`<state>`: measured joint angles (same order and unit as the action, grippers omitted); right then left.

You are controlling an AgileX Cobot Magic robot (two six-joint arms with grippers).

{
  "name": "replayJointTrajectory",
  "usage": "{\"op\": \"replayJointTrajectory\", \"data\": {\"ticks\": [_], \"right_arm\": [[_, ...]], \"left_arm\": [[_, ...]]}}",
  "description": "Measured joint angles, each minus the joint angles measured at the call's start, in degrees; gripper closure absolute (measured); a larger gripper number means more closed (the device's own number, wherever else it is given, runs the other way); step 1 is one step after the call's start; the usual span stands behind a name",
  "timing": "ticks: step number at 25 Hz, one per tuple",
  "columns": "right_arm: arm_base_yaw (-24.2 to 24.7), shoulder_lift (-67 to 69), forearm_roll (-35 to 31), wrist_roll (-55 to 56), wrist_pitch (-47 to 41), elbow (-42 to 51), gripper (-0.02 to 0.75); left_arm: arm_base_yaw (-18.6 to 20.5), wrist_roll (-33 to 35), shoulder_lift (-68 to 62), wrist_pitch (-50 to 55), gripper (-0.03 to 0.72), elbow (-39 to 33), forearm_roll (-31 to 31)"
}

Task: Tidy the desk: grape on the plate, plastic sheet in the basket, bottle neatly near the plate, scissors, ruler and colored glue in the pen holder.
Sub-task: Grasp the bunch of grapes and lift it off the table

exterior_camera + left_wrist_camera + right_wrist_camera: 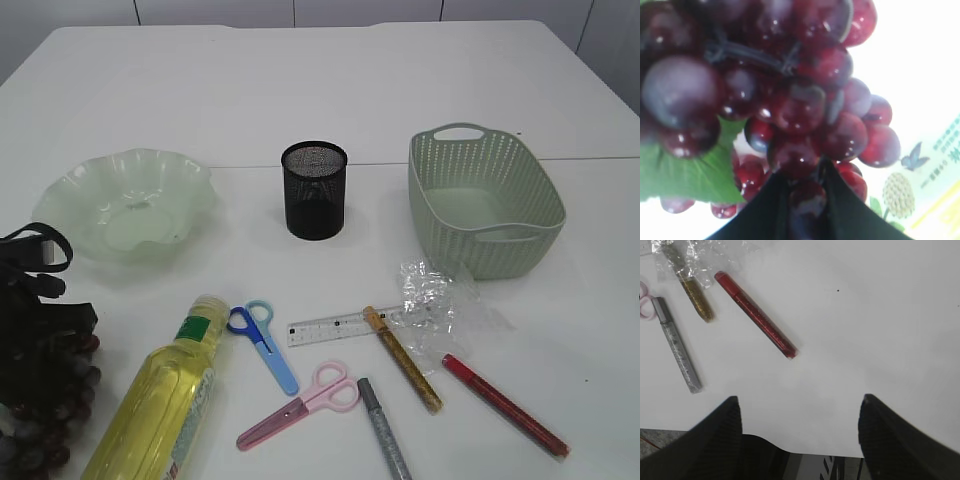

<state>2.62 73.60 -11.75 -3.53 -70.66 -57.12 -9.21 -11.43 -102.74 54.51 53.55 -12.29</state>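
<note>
Looking at the lower left corner of the exterior view, the left gripper [40, 330] is a dark mass, cut off by the frame edge and sitting right over the grape bunch [45, 410], so its fingertips can't be made out from there. Up close in the left wrist view, the gripper [805, 200] has its two dark fingers nearly together, pinching into the grape bunch [785, 100] among the lowest berries; a green leaf [685, 170] pokes out at left, everything blurred. The right gripper [800, 425] is out of the exterior view, but its own camera shows the fingers spread wide over bare counter [865, 315], holding nothing.

One bottle [165, 400] of yellow liquid lies on its side beside the grapes, its base cut off at the bottom edge. Two scissors: blue scissors [265, 345] and pink scissors [300, 405], near each other. One clear ruler [335, 328], faint against the white counter [300, 90], its right end under the gold glue stick [403, 360]. Three glue sticks counted: gold, the red glue stick [505, 405], and the silver glue stick [385, 430], cut off below. One crumpled plastic sheet [435, 300] lies just beside the basket [485, 200]. One black mesh pen holder [314, 190] stands between the basket and the pale green plate [125, 200].
</note>
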Motion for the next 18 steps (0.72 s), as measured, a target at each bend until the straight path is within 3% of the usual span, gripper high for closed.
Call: {"op": "replayJointTrajectory", "data": {"ticks": [18], "right_arm": [[0.0,0.0,-0.33,0.0,0.0,0.0,0.206]], "left_arm": [[0.0,0.0,8.39,7.21,0.608,-0.1,2.1]]}}
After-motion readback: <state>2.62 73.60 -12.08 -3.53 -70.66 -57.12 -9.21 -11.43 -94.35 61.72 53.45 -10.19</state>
